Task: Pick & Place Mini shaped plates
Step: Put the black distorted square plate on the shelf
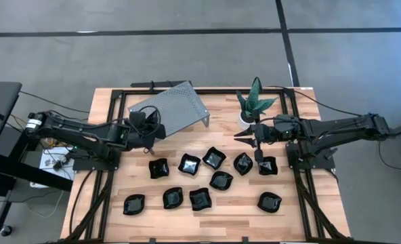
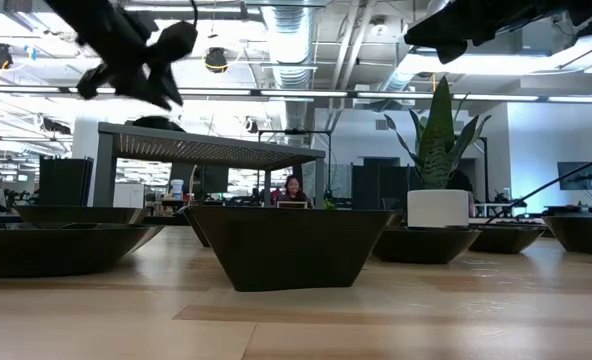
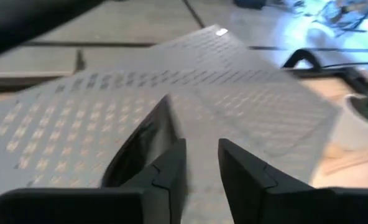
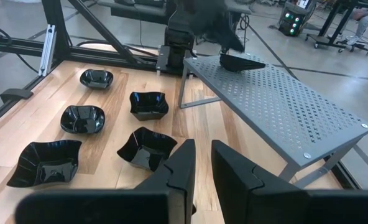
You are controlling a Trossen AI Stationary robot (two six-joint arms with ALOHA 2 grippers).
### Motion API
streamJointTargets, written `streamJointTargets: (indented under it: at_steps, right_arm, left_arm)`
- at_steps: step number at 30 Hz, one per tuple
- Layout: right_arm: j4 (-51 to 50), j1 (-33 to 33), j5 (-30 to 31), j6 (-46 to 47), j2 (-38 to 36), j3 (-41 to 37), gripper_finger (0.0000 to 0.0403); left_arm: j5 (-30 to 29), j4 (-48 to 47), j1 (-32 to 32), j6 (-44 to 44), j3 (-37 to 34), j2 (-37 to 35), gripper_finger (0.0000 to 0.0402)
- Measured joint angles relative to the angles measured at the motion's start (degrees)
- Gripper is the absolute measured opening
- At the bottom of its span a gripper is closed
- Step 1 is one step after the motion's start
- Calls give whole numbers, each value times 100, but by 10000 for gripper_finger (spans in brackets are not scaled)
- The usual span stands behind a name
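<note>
Several glossy black mini plates (image 1: 214, 158) lie on their bases on the wooden table, between the two arms and toward the near edge. One more plate (image 4: 241, 62) rests on the grey perforated stand (image 1: 177, 107), near its left corner. My left gripper (image 3: 201, 155) hovers over that corner with a narrow gap between its fingers, and the plate (image 3: 137, 149) shows just beside one finger. My right gripper (image 4: 202, 149) hangs above the table near the plant pot, over the plate row, slightly open and empty.
A green spiky plant in a white pot (image 1: 255, 102) stands at the far edge, right of the stand and close to my right gripper (image 1: 238, 139). The black frame rails (image 1: 109, 169) run along the table's left and right sides. Bare wood shows along the near edge.
</note>
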Motion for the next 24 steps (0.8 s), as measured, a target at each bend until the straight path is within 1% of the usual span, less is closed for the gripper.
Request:
streamJointTargets:
  at_steps: [4, 6, 8, 11, 13, 19, 22, 24]
  right_arm:
    - [-16, 0, 0, 2, 0, 0, 48]
    - [-19, 0, 0, 4, 0, 0, 48]
    - [-22, 0, 0, 4, 0, 0, 48]
    - [-24, 0, 0, 4, 0, 0, 48]
    - [-24, 0, 0, 4, 0, 0, 48]
    - [-26, 0, 0, 4, 0, 0, 48]
    - [-26, 0, 0, 4, 0, 0, 48]
    - [-26, 0, 0, 4, 0, 0, 48]
  left_arm:
    - [0, 59, -167, 596, 388, -177, 88]
    - [134, 212, -296, 879, 532, -238, 86]
    - [535, 572, -455, 1268, 606, -239, 84]
    - [1393, 1166, -787, 1869, 610, -126, 81]
    - [1692, 1565, -1126, 2059, 609, 47, 81]
    - [1799, 3106, -2222, 2518, 612, 909, 81]
    - [1806, 3478, -2606, 2699, 612, 1343, 81]
    - [1807, 3485, -2761, 2709, 610, 1555, 81]
